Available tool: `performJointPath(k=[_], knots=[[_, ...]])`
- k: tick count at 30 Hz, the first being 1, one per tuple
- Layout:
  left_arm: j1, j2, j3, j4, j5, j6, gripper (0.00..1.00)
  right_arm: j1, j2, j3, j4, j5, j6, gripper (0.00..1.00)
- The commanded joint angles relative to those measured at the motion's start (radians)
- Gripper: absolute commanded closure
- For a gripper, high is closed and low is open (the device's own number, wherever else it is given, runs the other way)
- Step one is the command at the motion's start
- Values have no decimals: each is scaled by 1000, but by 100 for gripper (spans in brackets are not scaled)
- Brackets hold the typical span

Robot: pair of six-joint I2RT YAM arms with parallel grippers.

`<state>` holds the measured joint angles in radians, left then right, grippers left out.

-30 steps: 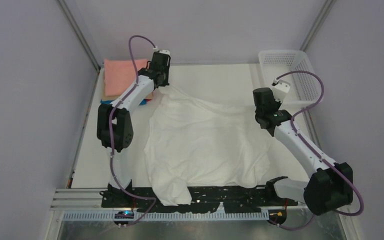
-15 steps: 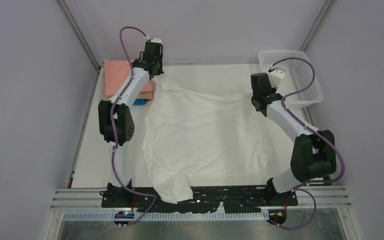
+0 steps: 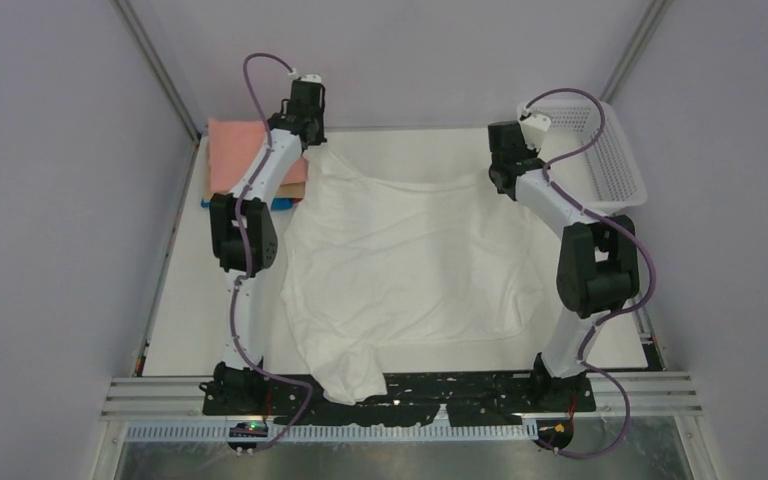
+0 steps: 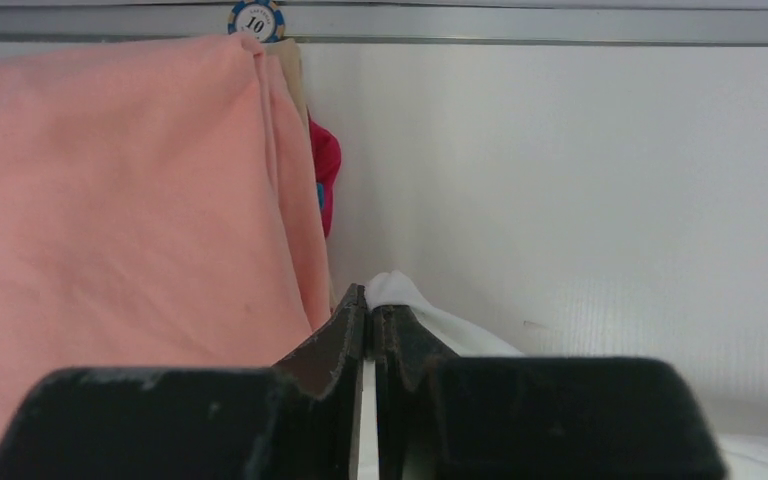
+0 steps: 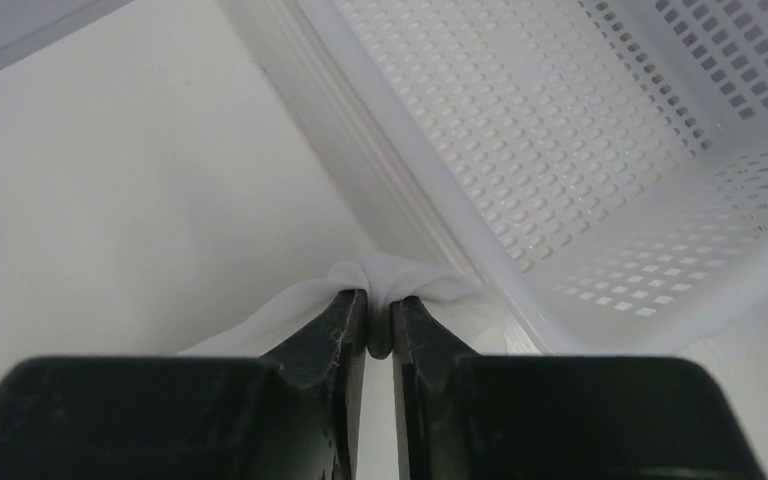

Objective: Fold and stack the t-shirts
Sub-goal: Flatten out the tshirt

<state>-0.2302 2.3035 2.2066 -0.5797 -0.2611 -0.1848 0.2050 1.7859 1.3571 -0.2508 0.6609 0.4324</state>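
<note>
1. Left gripper (image 4: 370, 312) is clamped on the white t-shirt (image 3: 410, 260) at its far-left corner, just beside the salmon-pink shirt (image 3: 235, 155).
2. Right gripper (image 5: 380, 312) pinches the far-right corner, near the basket (image 5: 580, 150).
3. The t-shirt lies spread across the desk (image 3: 185, 300).

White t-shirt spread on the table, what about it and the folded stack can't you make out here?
- The white t-shirt: both wrist views show only a pinched bunch; the left gripper and right gripper block the rest.
- Its front or back: top external shows plain cloth only.
- Stack under the salmon-pink shirt: lower shirts mostly covered by it and the left arm; count unclear.
</note>
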Motion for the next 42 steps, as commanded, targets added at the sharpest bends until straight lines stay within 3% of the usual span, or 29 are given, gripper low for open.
performJointPath(k=[1,5,6,10,11,12,20,27,34,42], knots=[[6,26,83,-2,-4,-24,78,-6,44,119,12,93,-31,66],[5,36,178,-39,31,-36,7,-7,62,196,-10,90,-60,37],[5,23,184,-38,48,-43,1,-7,50,206,-16,62,-61,33],[4,-71,130,-27,129,-97,0,-4,-14,181,-20,-84,-70,17],[5,-98,99,-25,155,-112,0,-2,-40,169,-22,-113,-70,6],[4,-125,59,-26,180,-127,0,5,-51,140,-23,-165,-68,3],[2,-221,-219,-66,316,-273,0,41,-163,-126,34,-429,-1,5],[0,-132,-214,-79,322,-413,0,63,-207,-303,83,-520,40,5],[0,-49,-181,-70,274,-593,3,62,-220,-329,79,-510,46,5],[1,-32,-229,14,269,-654,5,61,-204,-355,74,-503,56,5]])
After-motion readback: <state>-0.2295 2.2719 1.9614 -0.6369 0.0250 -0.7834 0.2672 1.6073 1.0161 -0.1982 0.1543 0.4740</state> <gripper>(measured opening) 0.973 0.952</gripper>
